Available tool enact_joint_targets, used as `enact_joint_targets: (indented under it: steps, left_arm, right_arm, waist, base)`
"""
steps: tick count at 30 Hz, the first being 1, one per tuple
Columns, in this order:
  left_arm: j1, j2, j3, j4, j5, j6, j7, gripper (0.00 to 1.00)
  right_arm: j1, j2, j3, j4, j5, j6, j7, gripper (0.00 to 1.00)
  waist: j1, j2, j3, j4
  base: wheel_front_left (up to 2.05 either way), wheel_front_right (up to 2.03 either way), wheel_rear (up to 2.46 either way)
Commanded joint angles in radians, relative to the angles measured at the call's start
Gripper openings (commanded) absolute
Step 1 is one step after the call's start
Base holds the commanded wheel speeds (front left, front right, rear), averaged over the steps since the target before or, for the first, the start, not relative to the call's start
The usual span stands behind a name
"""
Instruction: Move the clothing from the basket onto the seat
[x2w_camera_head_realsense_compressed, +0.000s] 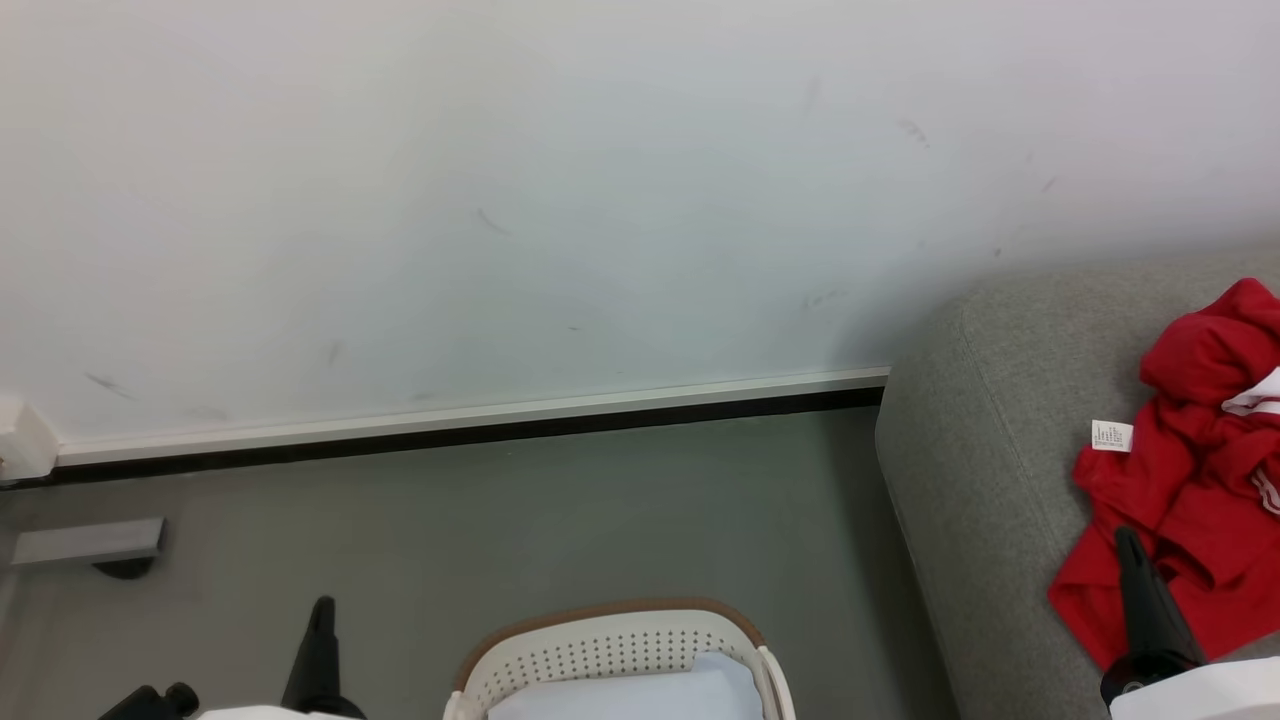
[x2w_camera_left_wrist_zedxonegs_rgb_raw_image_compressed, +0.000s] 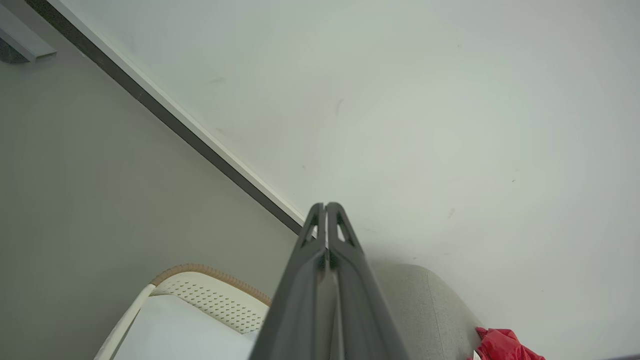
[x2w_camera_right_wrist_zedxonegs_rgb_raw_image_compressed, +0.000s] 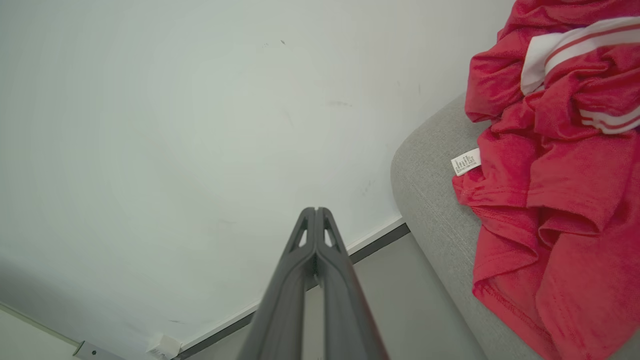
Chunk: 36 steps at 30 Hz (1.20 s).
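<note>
The red clothing (x2w_camera_head_realsense_compressed: 1190, 470) with white striped trim and a small white label lies crumpled on the grey seat (x2w_camera_head_realsense_compressed: 985, 470) at the right; the right wrist view shows the clothing (x2w_camera_right_wrist_zedxonegs_rgb_raw_image_compressed: 560, 190) on the seat (x2w_camera_right_wrist_zedxonegs_rgb_raw_image_compressed: 430, 200) too. The white basket (x2w_camera_head_realsense_compressed: 610, 655) with a brown rim stands on the floor at the bottom centre, holding only a pale cloth lining (x2w_camera_head_realsense_compressed: 640, 695). My right gripper (x2w_camera_head_realsense_compressed: 1128, 540) is shut and empty, its tip over the clothing's lower edge. My left gripper (x2w_camera_head_realsense_compressed: 322, 607) is shut and empty, left of the basket. The basket (x2w_camera_left_wrist_zedxonegs_rgb_raw_image_compressed: 210, 297) also appears in the left wrist view.
A white wall (x2w_camera_head_realsense_compressed: 560, 200) with a pale skirting strip and dark gap runs behind the grey floor (x2w_camera_head_realsense_compressed: 560, 520). A grey block (x2w_camera_head_realsense_compressed: 88, 542) sits on the floor at the far left. A white fitting (x2w_camera_head_realsense_compressed: 22, 438) stands at the wall's left end.
</note>
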Motion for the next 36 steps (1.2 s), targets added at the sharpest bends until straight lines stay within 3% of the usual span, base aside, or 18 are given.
enact_joint_targets:
  steps: [1, 36]
  left_arm:
    - [-0.024, 0.008, 0.007, -0.015, -0.037, -0.006, 0.008, 0.00]
    - [-0.048, 0.012, 0.031, -0.029, -0.374, -0.039, 0.107, 0.00]
  right_arm:
    - [-0.023, -0.001, -0.015, -0.008, 0.036, -0.001, 0.008, 0.00]
    - [-0.029, 0.069, -0.107, 0.007, 0.352, -0.001, 0.105, 0.00]
  waist:
    - [0.0000, -0.0001, 0.000, 0.001]
    - [0.0000, -0.0001, 0.001, 0.024]
  base:
    - [0.00, 0.00, 0.00]
    - [0.00, 0.00, 0.00]
